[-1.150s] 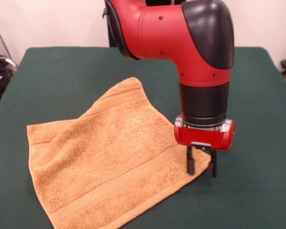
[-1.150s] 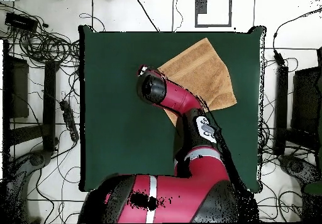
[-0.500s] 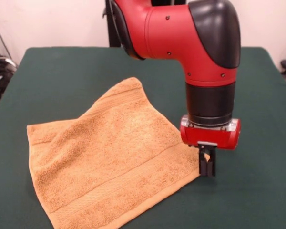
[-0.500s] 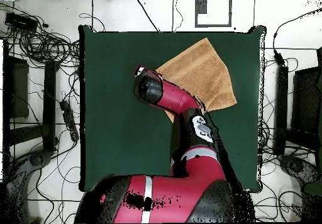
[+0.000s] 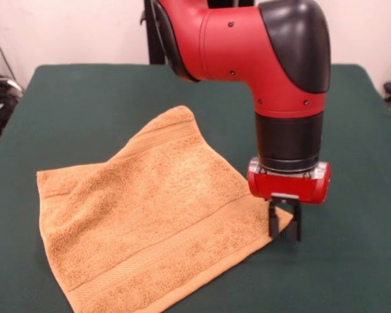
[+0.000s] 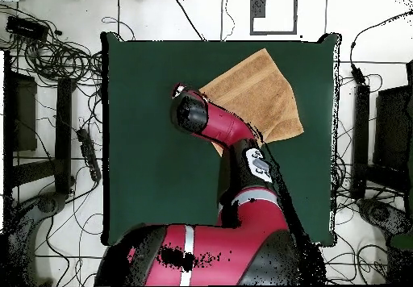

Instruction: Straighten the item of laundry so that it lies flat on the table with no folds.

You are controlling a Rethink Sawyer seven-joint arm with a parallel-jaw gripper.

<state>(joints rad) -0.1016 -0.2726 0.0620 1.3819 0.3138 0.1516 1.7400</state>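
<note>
The jaws are seen drawn close together, pinching the right-hand corner of the towel (image 5: pixel 150 215) in the front view, with a sliver of orange-tan cloth showing between the two dark fingers (image 5: pixel 272 225). The gripper (image 5: pixel 284 228) is held low, its tips at or just above the table (image 5: pixel 85 98) (contact with the green cloth cannot be confirmed). Above it, the red wrist block and the thick black-and-red arm (image 5: pixel 274 59) are brought straight down from the top of the picture.

Outward from the pinch, the towel is spread across the near half of the table, set at a diagonal, one corner pointing away and one edge running off the bottom of the front view. Most of it is judged to lie flat already. What is left appears to be the far-left part, where a fold or doubled flap is suggested by a raised ridge and a second edge beneath it; that has not yet been pulled out.

In the overhead view the towel (image 6: pixel 258 90) is found in the upper right part of the table (image 6: pixel 145 179), and the pinched corner, along with the gripper itself, is hidden under the arm (image 6: pixel 218 122). The towel's nearest edge in the front view is cut off, so its state cannot be told.
</note>
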